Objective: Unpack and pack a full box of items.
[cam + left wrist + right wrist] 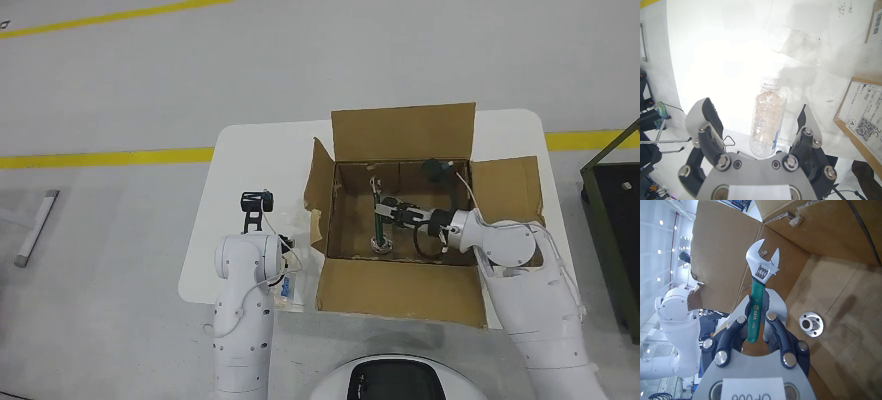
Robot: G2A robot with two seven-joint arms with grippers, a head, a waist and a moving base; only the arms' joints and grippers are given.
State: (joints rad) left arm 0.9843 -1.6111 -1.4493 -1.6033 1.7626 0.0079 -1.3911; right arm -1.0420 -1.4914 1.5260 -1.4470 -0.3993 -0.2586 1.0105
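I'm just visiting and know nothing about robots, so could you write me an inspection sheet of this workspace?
Surface: white table, lightly scuffed.
Job's things: open cardboard box on the table; wrench held inside it; metal flange on the box floor; clear bottle apparently lying on the table outside the box.
Clutter: clear film patch stuck to the table.
Grippers: left gripper open, the bottle untouched in front of it; right gripper shut on the wrench's green handle.
Cables: thin black cable looped near the left gripper.
Surroundings: grey floor with yellow lines; dark green frame beside the table.
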